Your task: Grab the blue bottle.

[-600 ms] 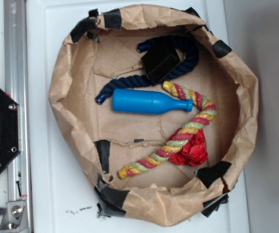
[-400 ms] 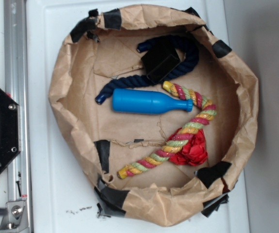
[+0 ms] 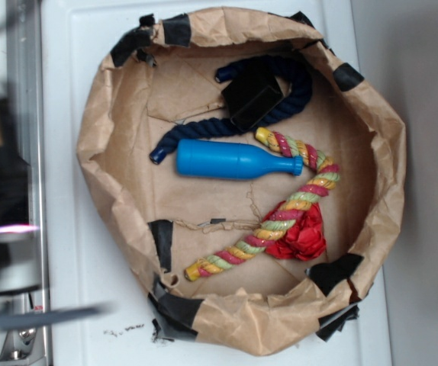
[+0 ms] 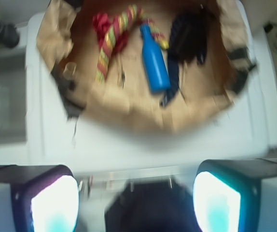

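from the exterior view we see the blue bottle (image 3: pixel 233 161) lying on its side in the brown paper bowl (image 3: pixel 97 145), between the dark navy rope (image 3: pixel 196 130) and the multicoloured rope (image 3: pixel 295 206); the arm is only a dark blur at the left edge. our wrist view shows the gripper (image 4: pixel 136 203) spread wide, holding nothing, well short of the bowl, over the white surface (image 4: pixel 143 145).

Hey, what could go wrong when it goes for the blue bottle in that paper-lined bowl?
The blue bottle lies flat, touching the dark navy rope and with its neck against the multicolored rope, so closing fingers might snag either. Its smooth round body could roll or slip. The open gripper is outside the raised paper rim, which it might catch on entering.
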Controlling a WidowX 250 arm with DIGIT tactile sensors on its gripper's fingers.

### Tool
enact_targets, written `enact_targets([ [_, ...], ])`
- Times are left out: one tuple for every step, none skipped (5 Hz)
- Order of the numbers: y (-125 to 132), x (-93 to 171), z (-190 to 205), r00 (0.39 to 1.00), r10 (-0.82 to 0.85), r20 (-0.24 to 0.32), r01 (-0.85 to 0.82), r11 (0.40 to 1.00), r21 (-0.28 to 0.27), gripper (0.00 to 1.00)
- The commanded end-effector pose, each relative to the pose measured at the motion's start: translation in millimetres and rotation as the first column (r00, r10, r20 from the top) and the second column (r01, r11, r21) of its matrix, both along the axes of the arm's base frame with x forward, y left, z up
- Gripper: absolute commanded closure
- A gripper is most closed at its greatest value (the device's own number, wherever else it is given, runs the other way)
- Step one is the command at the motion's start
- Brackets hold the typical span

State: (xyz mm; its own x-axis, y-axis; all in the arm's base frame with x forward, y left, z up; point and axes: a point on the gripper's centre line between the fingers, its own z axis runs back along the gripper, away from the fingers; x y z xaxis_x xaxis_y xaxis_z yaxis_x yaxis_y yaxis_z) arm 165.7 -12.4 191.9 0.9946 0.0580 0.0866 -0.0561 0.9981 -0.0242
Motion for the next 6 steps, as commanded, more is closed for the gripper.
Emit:
enact_targets([
  [22, 97, -71, 0.989, -0.036, 0.141, 0.046, 0.997, -0.069, 0.0],
  [5, 94, -124, 0.982, -0.178, 0.063, 0.179, 0.984, -0.013, 0.0],
  [-15, 88, -173, 0.951, -0.31, 0.006, 0.31, 0.951, -0.025, 0.38],
  [-19, 97, -162, 0.93, -0.368, 0.003, 0.368, 0.93, -0.006, 1.0],
  [-15, 106, -129, 0.929, -0.367, 0.044, 0.367, 0.93, -0.003, 1.0],
  [-6, 105, -78, 0.939, -0.33, 0.094, 0.333, 0.943, -0.017, 1.0],
])
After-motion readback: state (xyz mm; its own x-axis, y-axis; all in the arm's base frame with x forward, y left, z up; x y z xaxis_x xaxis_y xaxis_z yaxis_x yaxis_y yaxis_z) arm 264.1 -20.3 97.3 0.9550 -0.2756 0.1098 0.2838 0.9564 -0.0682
